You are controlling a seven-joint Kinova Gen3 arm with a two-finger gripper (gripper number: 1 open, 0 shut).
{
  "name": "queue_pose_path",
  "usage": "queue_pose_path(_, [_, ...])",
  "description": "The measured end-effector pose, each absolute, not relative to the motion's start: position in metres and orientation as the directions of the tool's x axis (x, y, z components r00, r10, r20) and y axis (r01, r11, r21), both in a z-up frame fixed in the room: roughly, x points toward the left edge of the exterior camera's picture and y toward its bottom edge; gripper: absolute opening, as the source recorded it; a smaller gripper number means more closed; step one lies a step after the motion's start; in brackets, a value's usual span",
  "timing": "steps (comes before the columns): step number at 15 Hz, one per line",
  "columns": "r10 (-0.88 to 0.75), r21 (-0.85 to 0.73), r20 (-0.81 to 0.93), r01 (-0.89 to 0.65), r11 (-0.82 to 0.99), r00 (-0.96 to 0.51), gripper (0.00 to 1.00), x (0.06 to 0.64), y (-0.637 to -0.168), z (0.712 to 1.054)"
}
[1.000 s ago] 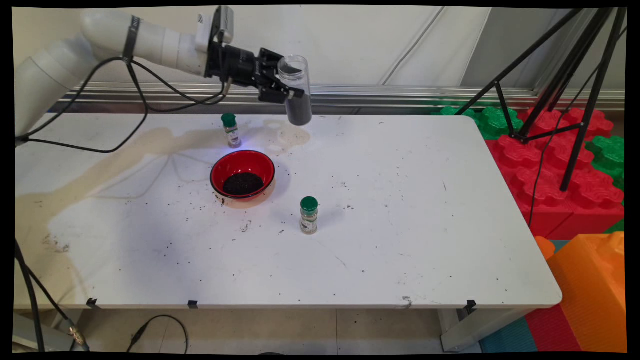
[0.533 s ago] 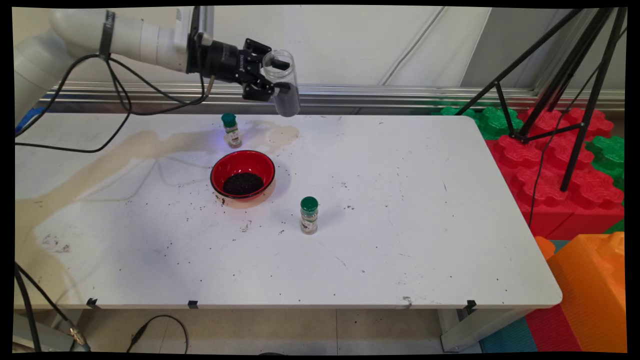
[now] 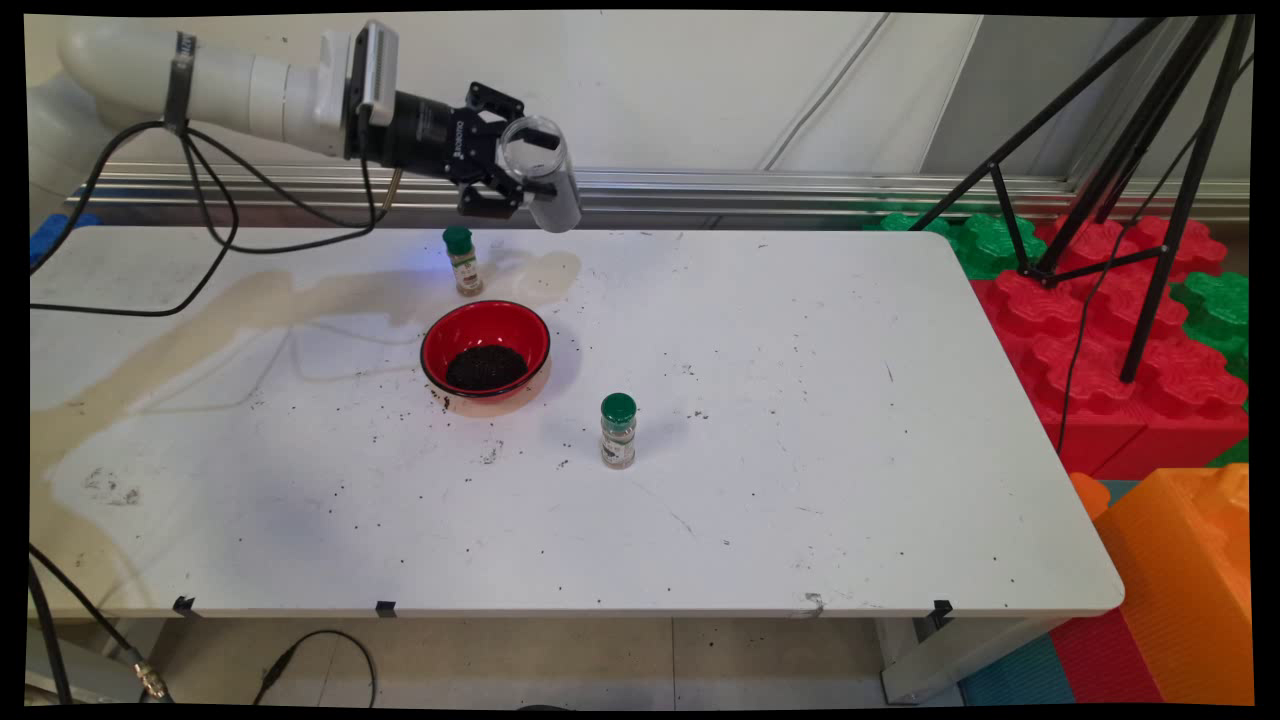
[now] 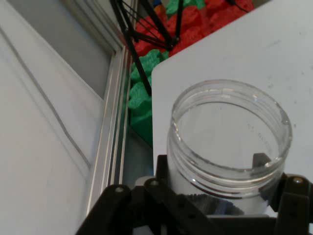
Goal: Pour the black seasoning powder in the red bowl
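since a second ago the gripper has been drawing back toward nine o'clock and a touch higher, carrying the clear plastic jar with it, so that the jar is now hanging above the table's far edge rather than over the stained patch it was above earlier. its jaws are pinching the jar across its body, one finger on each side, and the jar is sitting slightly tilted, open mouth uppermost, with dark granules filling its lower part. in the hand view the jar is filling the lower right, its threaded rim facing the camera, and the gripper's black linkage is rising around it from the bottom edge. on the white table, just at five o'clock below the hand, a small green-capped spice bottle is standing upright; right beside it at six o'clock a red bowl is holding a pool of dark granules. a second green-capped spice bottle is standing upright well apart, at four o'clock from the bowl. dark specks are lying scattered over the tabletop around the bowl. at three o'clock beyond the table, a black tripod is standing over red and green foam blocks.
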State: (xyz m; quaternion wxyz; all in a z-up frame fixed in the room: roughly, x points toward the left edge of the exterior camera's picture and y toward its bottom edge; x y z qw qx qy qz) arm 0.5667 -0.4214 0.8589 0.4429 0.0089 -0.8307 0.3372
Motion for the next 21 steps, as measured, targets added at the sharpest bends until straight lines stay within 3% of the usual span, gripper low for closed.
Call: queue_pose_path(21, [0.625,-0.825,0.336,0.099,0.556,-0.705,0.0,0.595,-0.379,0.827])
